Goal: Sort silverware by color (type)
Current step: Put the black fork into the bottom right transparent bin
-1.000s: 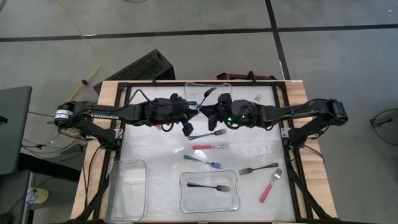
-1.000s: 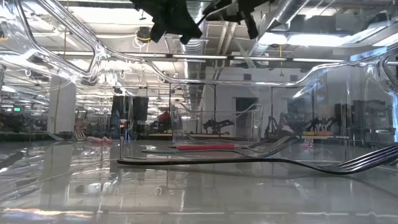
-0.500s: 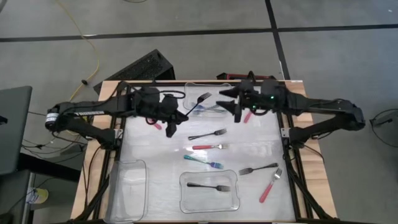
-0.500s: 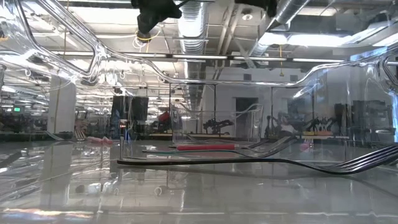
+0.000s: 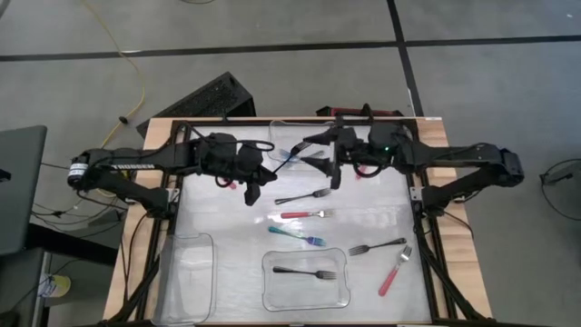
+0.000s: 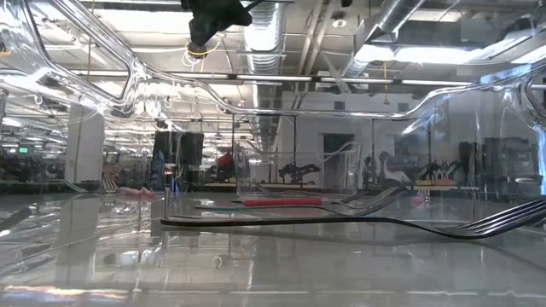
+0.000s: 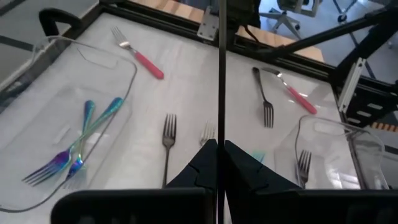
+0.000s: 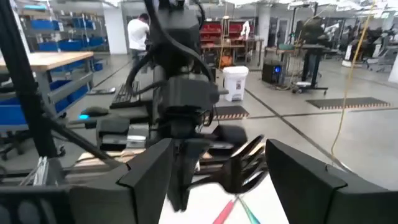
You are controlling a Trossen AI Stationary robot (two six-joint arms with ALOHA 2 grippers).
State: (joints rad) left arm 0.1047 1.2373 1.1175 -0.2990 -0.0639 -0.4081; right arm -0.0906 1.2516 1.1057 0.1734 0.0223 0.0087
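Right hand, fingers spread wide and empty, hovers beside the far bin, which holds teal forks. Left hand, fingers closed on a dark fork, hangs nearby. Other forks lie on the surface; one black fork sits in the near bin.

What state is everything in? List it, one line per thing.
left gripper: shut, holding a dark fork, above the table.
right gripper: open, above the far bin.
far bin: holds the crossed teal forks.
near bin: holds one black fork.
loose red fork: lying on the table, not in a bin.
loose teal fork: lying on the table, not in a bin.
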